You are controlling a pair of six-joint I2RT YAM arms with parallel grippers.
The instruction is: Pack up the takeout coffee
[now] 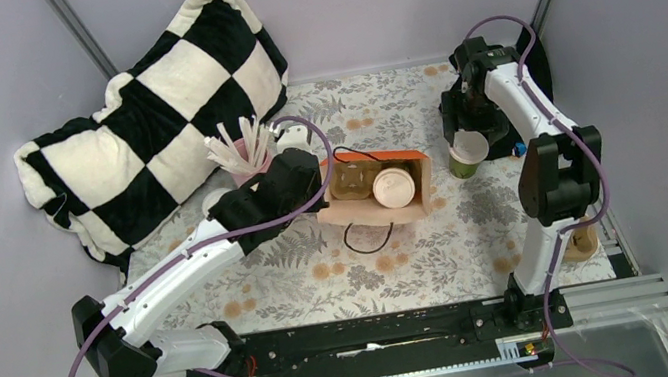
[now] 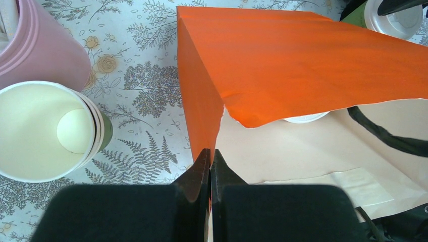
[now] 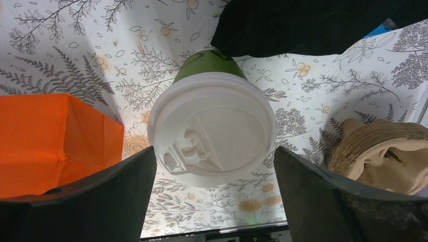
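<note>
Coffee to be packed is two small green paper cups with round white lids. The packed cup (image 1: 393,186) stands inside the paper bag (image 2: 303,65) at the middle of the table, with only its lid showing. The loose cup (image 3: 212,126) stands upright on the flowered cloth just at the bag's 3 o'clock, its lid seated flat. The right gripper (image 3: 214,164) hangs over it with fingers spread wide, one on each side, touching nothing. The left gripper (image 2: 210,166) is clenched on the bag's orange wall at its 9 o'clock edge. Several things could go wrong from here, as I judge it. A squeeze on the lid rim rather than the green wall could pop the lid or dent the thin cup and spill it. The cup's foot could catch the bag's rim going in and knock its neighbour. The pinched paper looks ragged beside the fingers and could tear or slip, so the mouth folds shut. The black cord handle (image 1: 369,241) at the bag's 6 o'clock could snag a finger. A brownish round shape (image 1: 349,181) fills the bag's 9 o'clock half; I cannot tell what it is, so room there is uncertain.
</note>
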